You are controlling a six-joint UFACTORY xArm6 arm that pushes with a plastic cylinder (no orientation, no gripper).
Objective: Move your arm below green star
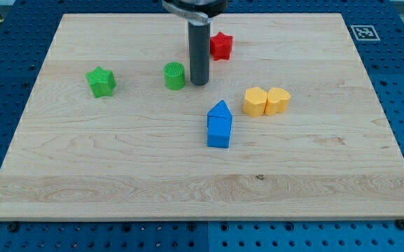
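Blue metal with rows of little holes lies all around the wooden desk [117, 182], and a small black-and-white square tag [363, 32] sits on it by the view's top right corner. Next in size is the dark rod, which comes down from the view's top. My tip [199, 84] rests on the wood, just to the right of the green round block [175, 75], very near it (I cannot tell if they touch). No hand can be seen on this arm, so I cannot tell any hand state.

Below the tip and a bit right stand two touching blue blocks [219, 124], a triangle behind a cube. To their right and a bit higher, two yellow blocks [266, 101] sit side by side, touching. The red star [221, 46] lies near the view's top, just right of the rod and partly hidden by it.

Off on the left is the green star [101, 81], well apart from my tip. The tip is to its right, at about the same height.
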